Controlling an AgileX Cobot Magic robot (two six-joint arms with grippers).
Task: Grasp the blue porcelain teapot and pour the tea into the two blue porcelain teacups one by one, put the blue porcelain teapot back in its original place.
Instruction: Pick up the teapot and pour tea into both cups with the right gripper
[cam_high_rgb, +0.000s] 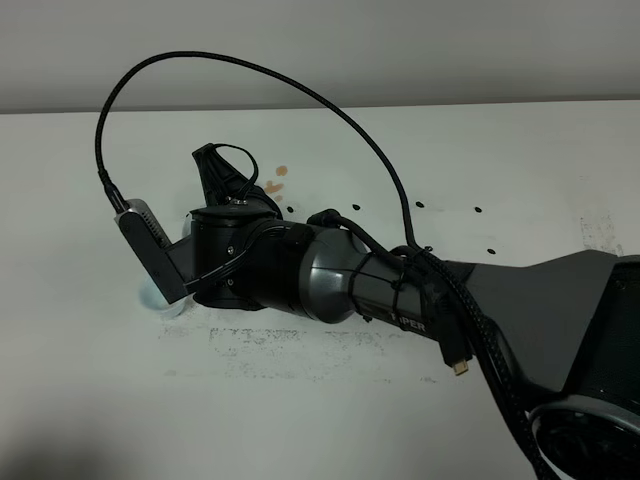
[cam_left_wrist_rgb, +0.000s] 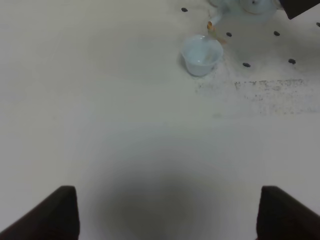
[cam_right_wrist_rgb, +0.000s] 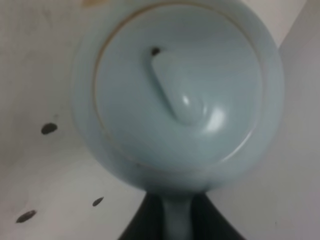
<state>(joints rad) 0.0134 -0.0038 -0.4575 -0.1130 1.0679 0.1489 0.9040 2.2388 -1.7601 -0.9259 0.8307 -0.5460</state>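
Up close, the right wrist view is almost filled by the blue porcelain teapot, seen from above its lid, with the small knob near the middle. Its loop handle runs back between the dark fingers of the right gripper, which is clamped shut on that handle, so the pot sits directly in front of the hand and touching it.

From the high camera the right arm reaches across the white table toward the left side, and its body hides the teapot and the gripper; only a pale blue edge of 1 teacup shows beside the wrist camera mount. A black braided cable arcs above the arm.

In the left wrist view, 1 teacup stands upright on the table, and the teapot's spout hangs just above and beside its rim, with an orange-brown trickle at the spout tip. Small dark dots and a scuffed grey patch mark the tabletop nearby. The left gripper hovers well apart from the cup, its 2 dark fingertips spread wide with nothing between them. The second teacup cannot be made out.
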